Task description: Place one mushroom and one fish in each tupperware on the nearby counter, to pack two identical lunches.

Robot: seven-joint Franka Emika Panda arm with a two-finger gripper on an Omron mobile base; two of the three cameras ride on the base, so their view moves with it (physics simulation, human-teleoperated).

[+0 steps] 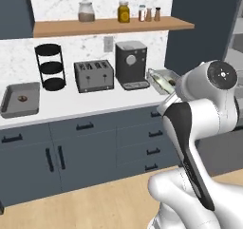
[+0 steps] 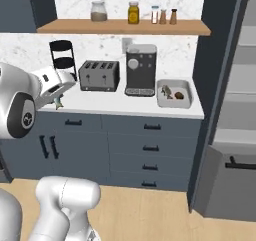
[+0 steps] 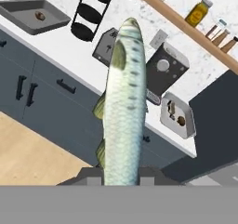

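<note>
Left base view: the off-white tabletop (image 1: 71,110) carries a grey tupperware (image 1: 20,100) at its left end with a small brown mushroom (image 1: 22,99) inside. Taking the coffee machine (image 1: 131,64) as landmark, the toaster (image 1: 94,75) stands just left of it and a second tupperware (image 1: 163,81) just right of it, half hidden behind the white arm; its contents are hard to make out there.

Right base view: the tupperware (image 2: 174,94) right of the coffee machine (image 2: 140,70) shows plainly, holding a brown mushroom (image 2: 179,95) and a small fish (image 2: 166,91). Far left of the coffee machine, past the toaster (image 2: 99,75), the robot's hand hangs above the tabletop's front edge, and a sliver of greenish fish (image 2: 59,103) pokes out below it, the rest hidden.

Hand view: the claw (image 3: 120,173) is clamped narrowly on a silver-green fish (image 3: 123,102), whose long axis runs straight away from the fingers, its far end overlapping the toaster left of the coffee machine (image 3: 166,69). The fingertips are mostly cut off.
</note>
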